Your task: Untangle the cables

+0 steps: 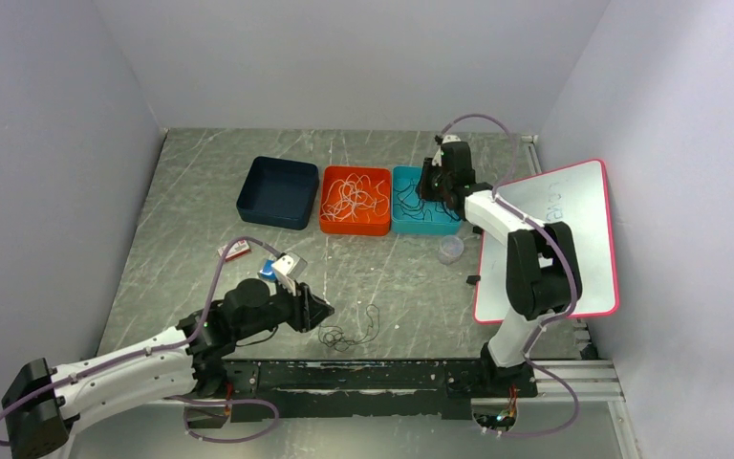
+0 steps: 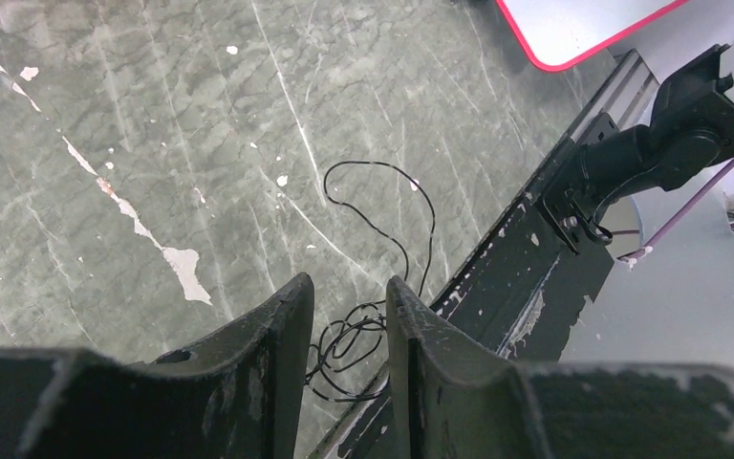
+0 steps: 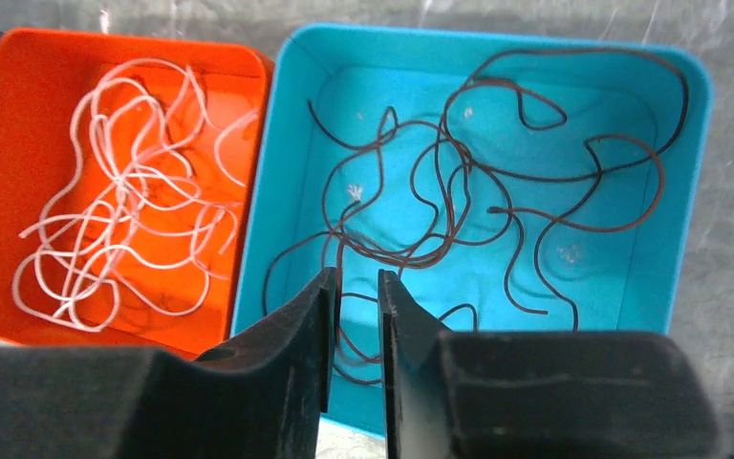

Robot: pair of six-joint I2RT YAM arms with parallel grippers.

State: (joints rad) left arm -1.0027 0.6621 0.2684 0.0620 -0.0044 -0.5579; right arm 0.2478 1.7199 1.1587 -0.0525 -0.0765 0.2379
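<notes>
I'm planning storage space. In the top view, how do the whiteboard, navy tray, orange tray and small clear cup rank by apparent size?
1. whiteboard, clearly largest.
2. navy tray and orange tray look about alike, so I won't rank them.
3. clear cup, smallest.

Nothing legible shows in any view. The whiteboard (image 1: 581,225) carries a few faint handwritten strokes near its upper edge, too pale and small to read as letters or numbers. A small red-and-white tag (image 1: 234,251) may be printed, but it is too small to tell.
</notes>
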